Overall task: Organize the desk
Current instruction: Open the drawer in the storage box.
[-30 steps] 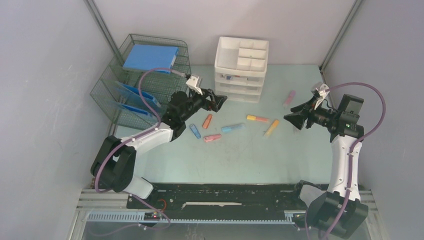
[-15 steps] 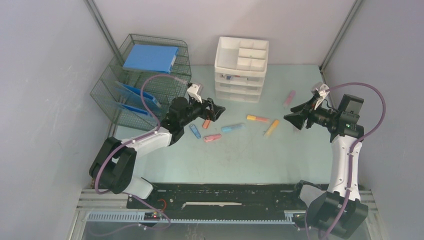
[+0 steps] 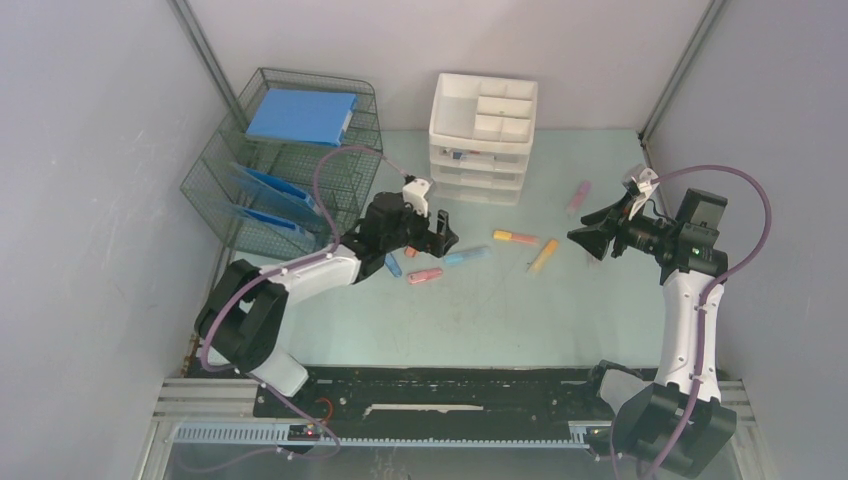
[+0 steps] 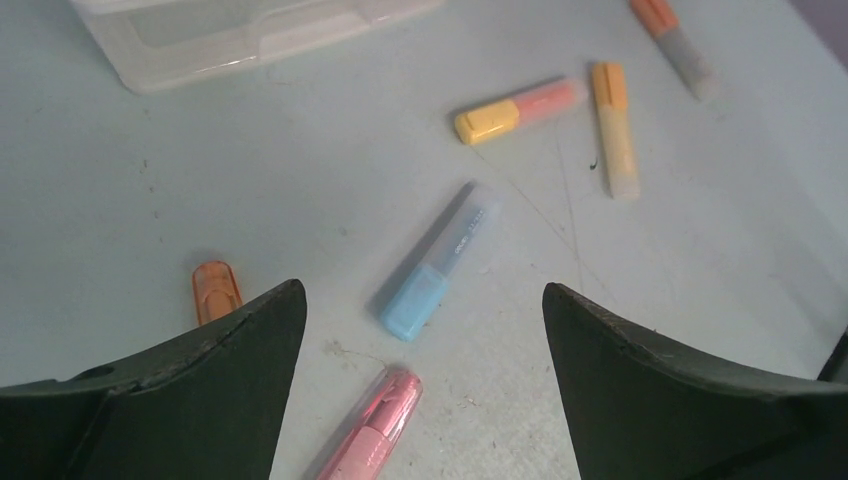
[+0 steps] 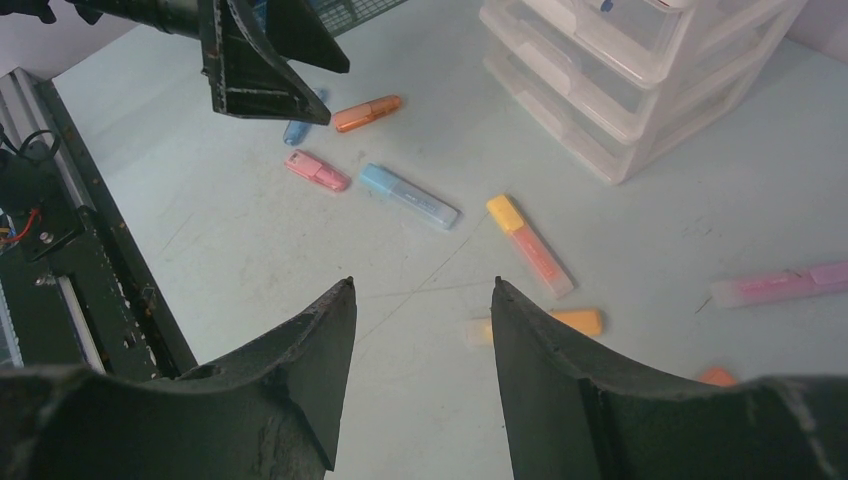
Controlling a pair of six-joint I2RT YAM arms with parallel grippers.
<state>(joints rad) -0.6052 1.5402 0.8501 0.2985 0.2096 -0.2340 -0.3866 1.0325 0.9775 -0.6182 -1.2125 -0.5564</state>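
The desk (image 3: 500,320) was seen spread out beyond the two arm bases, closed in by grey walls at the back and sides. The left gripper (image 4: 422,290) was held wide apart and empty above the desk's middle. In the wrist view a blue highlighter (image 4: 437,262) lay on the surface in the gap between its fingers, and no contact could be made out. A pink highlighter (image 4: 370,425) lay just nearer. An orange highlighter (image 4: 215,290) was partly hidden behind the left finger. Further off, a yellow-capped highlighter (image 4: 518,110) and an orange-capped highlighter (image 4: 614,130) lay near each other. The right gripper (image 3: 587,240) was held above the desk's right part, its jaws parted with nothing between them. A white drawer unit (image 3: 482,138) stood at the back edge. A wire rack (image 3: 215,185) holding blue folders (image 3: 302,116) was set in the back left corner.
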